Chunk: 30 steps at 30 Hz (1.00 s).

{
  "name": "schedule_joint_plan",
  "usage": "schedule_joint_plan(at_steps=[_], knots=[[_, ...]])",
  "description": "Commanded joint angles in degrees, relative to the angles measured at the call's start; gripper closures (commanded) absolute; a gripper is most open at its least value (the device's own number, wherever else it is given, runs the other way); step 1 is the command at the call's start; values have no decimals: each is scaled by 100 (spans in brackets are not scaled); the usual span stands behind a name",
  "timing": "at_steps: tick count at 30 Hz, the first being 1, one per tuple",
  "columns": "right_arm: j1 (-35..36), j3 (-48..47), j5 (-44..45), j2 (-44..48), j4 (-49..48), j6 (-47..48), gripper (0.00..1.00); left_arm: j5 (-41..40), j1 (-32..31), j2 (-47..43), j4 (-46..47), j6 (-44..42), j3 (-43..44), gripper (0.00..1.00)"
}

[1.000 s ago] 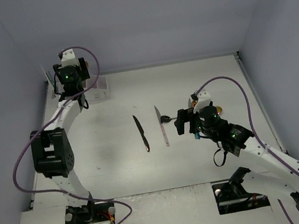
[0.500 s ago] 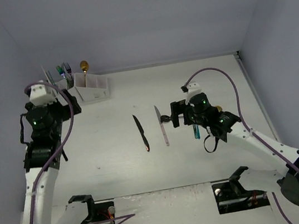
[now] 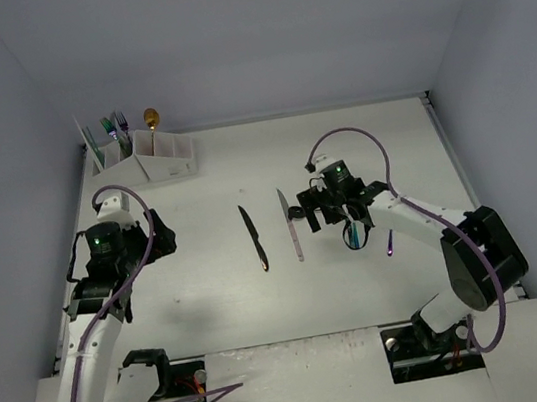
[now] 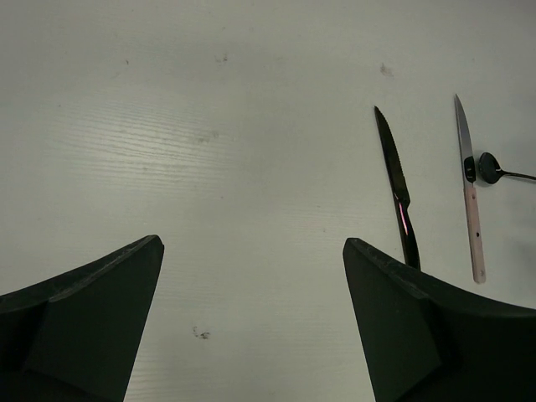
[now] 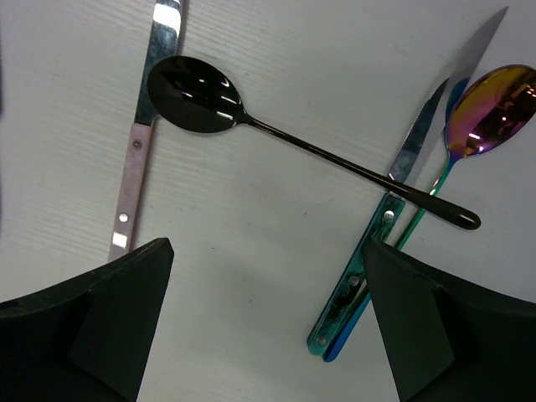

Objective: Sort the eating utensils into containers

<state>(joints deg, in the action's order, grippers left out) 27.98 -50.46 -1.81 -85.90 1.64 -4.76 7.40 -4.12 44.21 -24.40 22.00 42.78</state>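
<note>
Left tool (image 4: 251, 244) withdrew; black spoon (image 5: 311, 156) crosswise, bowl left.

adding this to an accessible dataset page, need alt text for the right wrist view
A black spoon lies diagonally on the white table, its bowl at the blade of a pink-handled knife and its handle crossing a teal-handled knife beside an iridescent spoon. The open right end effector shows its dark fingers in the bottom corners.
</note>
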Motion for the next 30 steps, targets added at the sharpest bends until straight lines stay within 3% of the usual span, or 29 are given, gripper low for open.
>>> schedule_joint_plan(at_steps=[1, 12, 30], knots=[[-180, -465, -329, -333, -15, 889, 7, 138, 7, -88, 199, 103, 186, 13], [-522, -1064, -928, -1186, 197, 1971, 7, 34, -1, -52, 190, 103, 169, 13], [-540, -1581, -1172, -2334, 469, 2234, 12, -19, 8, -105, 173, 77, 169, 13]])
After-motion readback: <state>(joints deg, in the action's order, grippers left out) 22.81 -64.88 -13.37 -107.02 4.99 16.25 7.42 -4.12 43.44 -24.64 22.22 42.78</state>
